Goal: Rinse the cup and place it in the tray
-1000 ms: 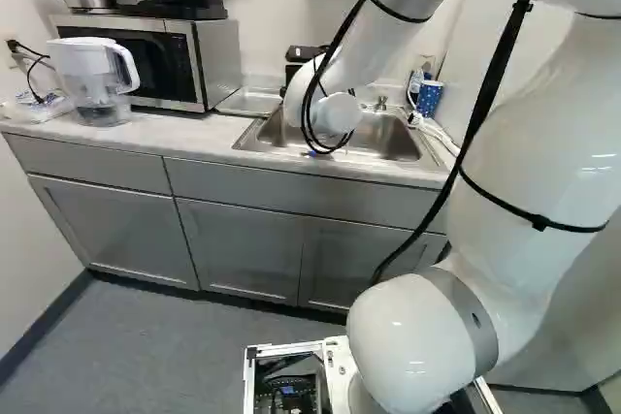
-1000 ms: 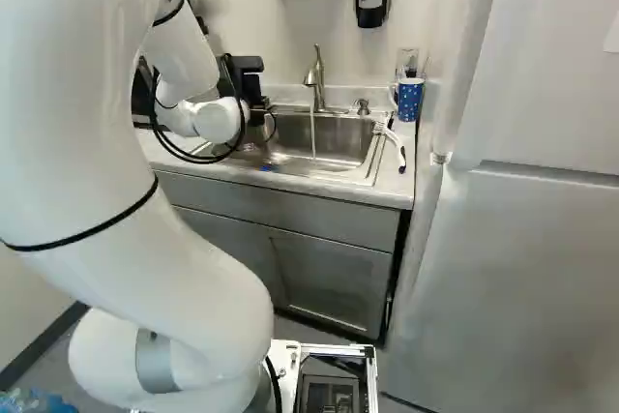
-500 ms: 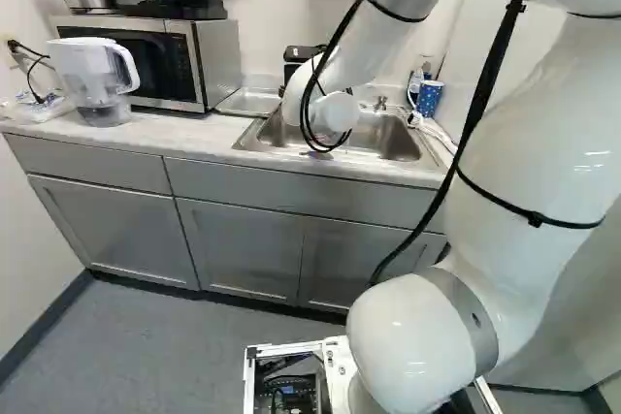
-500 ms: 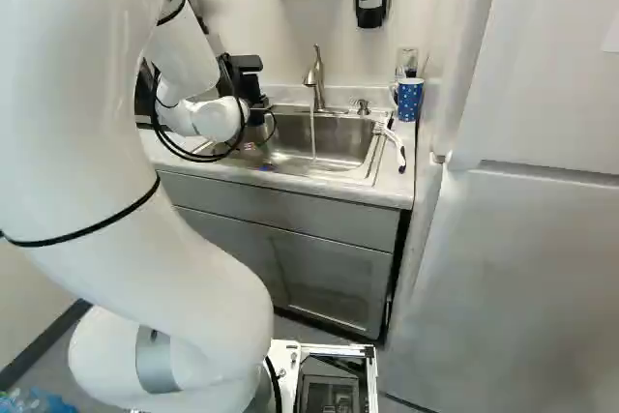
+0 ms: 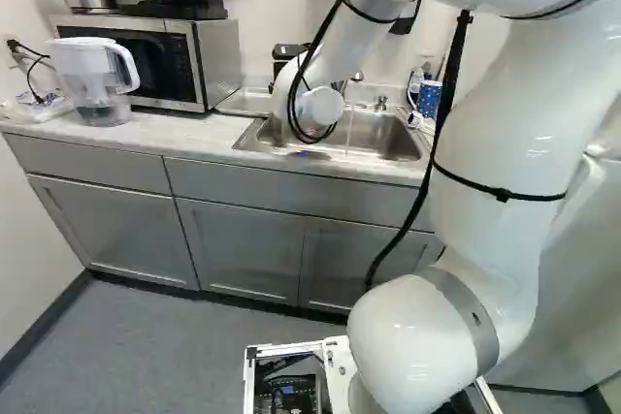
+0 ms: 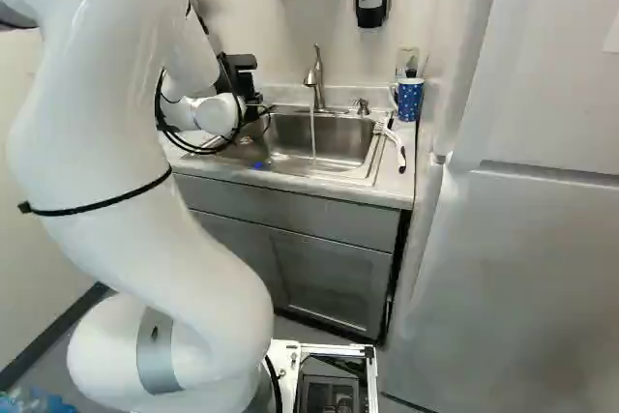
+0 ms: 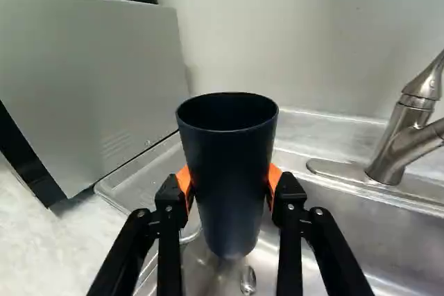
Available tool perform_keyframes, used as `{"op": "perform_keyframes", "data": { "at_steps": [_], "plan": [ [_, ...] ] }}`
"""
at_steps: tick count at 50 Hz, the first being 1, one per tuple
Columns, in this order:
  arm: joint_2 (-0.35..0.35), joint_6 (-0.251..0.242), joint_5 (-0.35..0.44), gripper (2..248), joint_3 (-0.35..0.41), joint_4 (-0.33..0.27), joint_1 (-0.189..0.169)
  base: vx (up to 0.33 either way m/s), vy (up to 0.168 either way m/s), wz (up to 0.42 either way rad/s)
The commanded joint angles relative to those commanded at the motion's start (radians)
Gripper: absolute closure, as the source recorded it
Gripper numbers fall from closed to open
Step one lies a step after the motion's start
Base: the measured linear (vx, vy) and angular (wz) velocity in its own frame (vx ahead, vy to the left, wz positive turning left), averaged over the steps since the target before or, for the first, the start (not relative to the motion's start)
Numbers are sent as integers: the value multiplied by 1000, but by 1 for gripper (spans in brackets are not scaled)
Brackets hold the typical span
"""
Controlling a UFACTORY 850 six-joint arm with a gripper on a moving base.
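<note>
Counter [image 5: 184, 135]: tray [image 7: 142, 175] beside sink [image 6: 343, 137]. My claw [image 7: 229, 188] grips the dark cup [image 7: 232, 171] upright near both, apart from the running tap [image 6: 315, 74]. Judged step: transfer after rinsing, though wetness unclear. Next: shift traywards, lower level, release.

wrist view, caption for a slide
Black two-fingered gripper holding a dark blue tapered cup at the steel sink
</note>
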Motion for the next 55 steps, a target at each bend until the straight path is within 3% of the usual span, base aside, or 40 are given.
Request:
{"op": "perform_keyframes", "data": {
  "at_steps": [28, 55],
  "plan": [
    [-123, 0, 0, 127, -139, 0, 54, 0, 0, 0],
    [-261, 0, 7, 127, -289, 0, 83, 0, 0, 0]
  ]
}}
